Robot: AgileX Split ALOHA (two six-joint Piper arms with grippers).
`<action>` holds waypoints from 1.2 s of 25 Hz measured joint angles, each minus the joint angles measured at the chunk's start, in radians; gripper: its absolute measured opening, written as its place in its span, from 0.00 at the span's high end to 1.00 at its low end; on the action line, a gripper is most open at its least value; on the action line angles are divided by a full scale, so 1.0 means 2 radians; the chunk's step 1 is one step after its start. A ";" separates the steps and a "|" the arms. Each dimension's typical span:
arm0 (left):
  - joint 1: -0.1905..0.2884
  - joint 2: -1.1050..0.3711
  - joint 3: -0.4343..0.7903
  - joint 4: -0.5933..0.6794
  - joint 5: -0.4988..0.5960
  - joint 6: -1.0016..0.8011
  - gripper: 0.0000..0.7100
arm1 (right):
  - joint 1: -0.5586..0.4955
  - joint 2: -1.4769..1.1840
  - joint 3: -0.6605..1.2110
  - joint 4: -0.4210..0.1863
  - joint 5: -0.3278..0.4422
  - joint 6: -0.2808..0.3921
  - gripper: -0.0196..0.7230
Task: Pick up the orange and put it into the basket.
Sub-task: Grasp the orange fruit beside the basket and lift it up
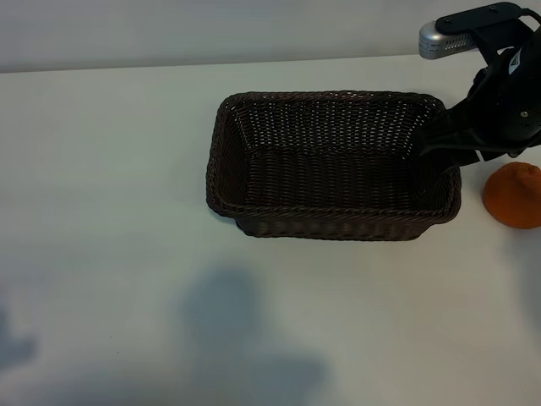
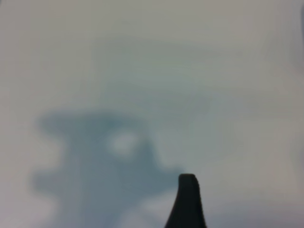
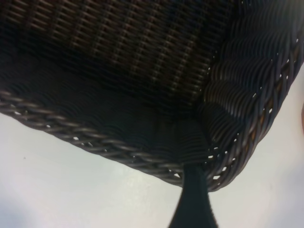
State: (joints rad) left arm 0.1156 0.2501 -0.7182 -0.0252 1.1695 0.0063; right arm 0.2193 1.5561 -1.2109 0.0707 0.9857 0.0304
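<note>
**Orange still out, basket empty**

Near table edge: only shadows. Left gripper looks down on bare table, fingers apart, holding nothing. Mid-table: basket, empty. Right gripper hangs over its right rim, fingers apart, empty. Orange on the table's right edge, just beside the basket. Pick not begun; next, right gripper must shift over the orange and descend. Basket wall crowds that approach.

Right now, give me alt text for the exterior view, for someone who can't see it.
An empty dark wicker basket sits mid-table, with the orange on the table just beyond its right end. The right arm's pincer hangs over that end, holding nothing.
</note>
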 joint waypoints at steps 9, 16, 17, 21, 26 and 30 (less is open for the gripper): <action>0.000 -0.065 0.095 0.001 -0.011 0.000 0.16 | 0.000 0.000 -0.001 0.000 0.000 -0.008 0.27; 0.000 -0.067 0.106 0.003 -0.038 0.000 0.16 | 0.000 0.000 -0.001 0.000 -0.010 -0.011 0.27; 0.000 -0.067 0.106 0.003 -0.038 0.000 0.16 | 0.000 0.000 -0.001 0.000 -0.012 -0.011 0.27; 0.000 -0.067 0.107 0.003 -0.039 0.001 0.16 | 0.000 0.000 -0.001 -0.003 -0.023 -0.010 0.28; 0.000 -0.067 0.107 0.003 -0.040 0.001 0.16 | -0.001 0.002 -0.001 -0.054 -0.033 0.005 0.30; 0.000 -0.067 0.107 0.003 -0.040 0.001 0.16 | -0.015 0.015 -0.001 -0.106 -0.047 0.035 0.30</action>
State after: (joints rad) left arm 0.1156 0.1169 -0.5033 -0.0198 1.0897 0.0074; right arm 0.1901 1.5851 -1.2120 -0.1406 0.8922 0.1012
